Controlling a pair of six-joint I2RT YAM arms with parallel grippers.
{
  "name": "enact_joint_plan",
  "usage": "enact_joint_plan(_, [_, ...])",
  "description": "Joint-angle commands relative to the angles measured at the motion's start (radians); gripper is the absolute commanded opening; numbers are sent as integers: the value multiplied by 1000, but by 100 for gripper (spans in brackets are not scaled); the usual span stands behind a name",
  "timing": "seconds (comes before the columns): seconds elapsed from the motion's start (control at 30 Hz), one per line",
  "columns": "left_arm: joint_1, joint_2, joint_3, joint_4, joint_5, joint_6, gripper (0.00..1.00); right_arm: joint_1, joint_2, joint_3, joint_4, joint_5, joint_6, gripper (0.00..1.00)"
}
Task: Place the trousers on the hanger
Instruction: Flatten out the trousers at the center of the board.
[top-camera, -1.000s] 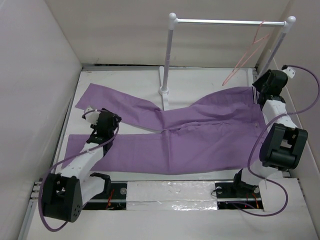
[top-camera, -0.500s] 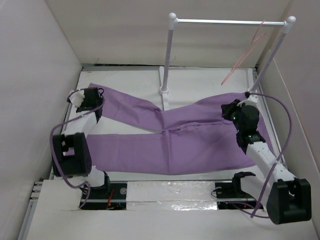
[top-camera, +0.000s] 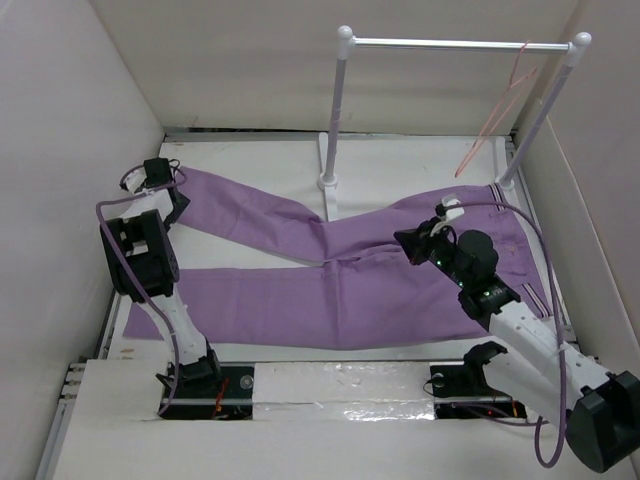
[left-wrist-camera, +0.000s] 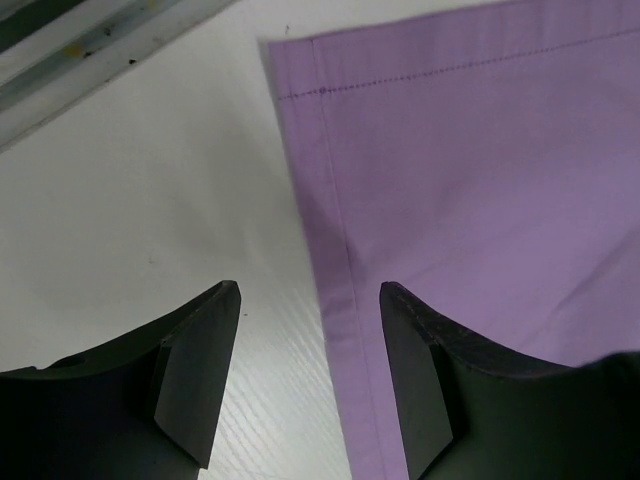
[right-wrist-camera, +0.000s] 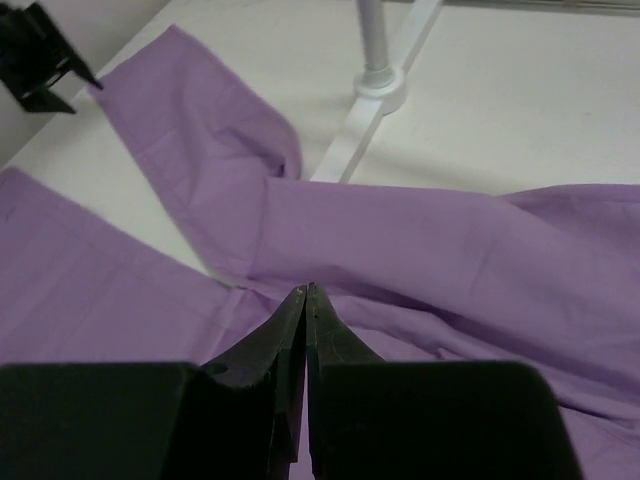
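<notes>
The light purple trousers (top-camera: 350, 270) lie flat on the white table, legs to the left and waist to the right. The pink-red wire hanger (top-camera: 497, 110) hangs from the silver bar at the far right. My left gripper (top-camera: 168, 192) is open at the far-left hem of the upper leg. In the left wrist view the leg's side edge (left-wrist-camera: 345, 270) runs between the open fingers (left-wrist-camera: 310, 290). My right gripper (top-camera: 402, 238) hovers over the trousers near the crotch (right-wrist-camera: 450, 250). Its fingertips (right-wrist-camera: 306, 288) are pressed together, with no cloth showing between them.
The white two-post rail stand (top-camera: 330, 180) rises behind the trousers, its foot (right-wrist-camera: 378, 85) lying against the upper leg's edge. White walls close in the table on the left, back and right. Bare table (left-wrist-camera: 150, 200) lies left of the hem.
My left arm swung left along the upper leg and down to its far-left hem, staying open. My right arm came from the far-right waist corner to over the trousers' middle and shut.
</notes>
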Motion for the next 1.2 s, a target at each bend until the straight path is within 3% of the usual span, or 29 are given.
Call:
enact_joint_plan(0.0, [-2, 28, 71, -39, 47, 72, 56, 82, 21, -14, 95, 15, -56, 8])
enact_joint_plan(0.2, [-2, 91, 102, -42, 50, 77, 55, 150, 85, 12, 91, 37, -77, 9])
enact_joint_plan(0.47, [-2, 163, 139, -32, 36, 86, 48, 218, 24, 29, 42, 144, -105, 10])
enact_joint_plan(0.5, [-2, 177, 142, -32, 36, 87, 36, 218, 18, 25, 42, 163, -103, 10])
enact_joint_plan(0.67, [-2, 183, 145, -18, 32, 94, 0, 218, -7, 17, 40, 183, -102, 10])
enact_joint_plan(1.17, [51, -88, -16, -70, -198, 45, 0, 184, -8, 14, 20, 203, -111, 13])
